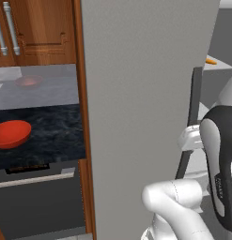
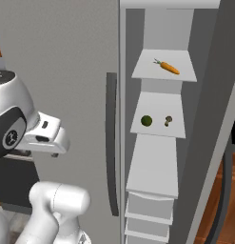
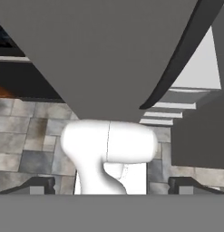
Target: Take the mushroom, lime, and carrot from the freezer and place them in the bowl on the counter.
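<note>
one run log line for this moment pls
pincer: open, empty | tall grey freezer: open | orange carrot: upper shelf | dark-green lime, brownish mushroom: shelf below | glossy red-orange bowl: empty on dark marbled counter

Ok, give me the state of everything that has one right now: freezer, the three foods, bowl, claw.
freezer: door open, white shelves exposed.
carrot: lying on an upper shelf, untouched.
lime: on the shelf below the carrot, left side.
mushroom: same shelf as the lime, to its right, apart from it.
bowl: upright on the counter, empty.
claw: open, holding nothing, pointing down at the floor beside the door.
</note>
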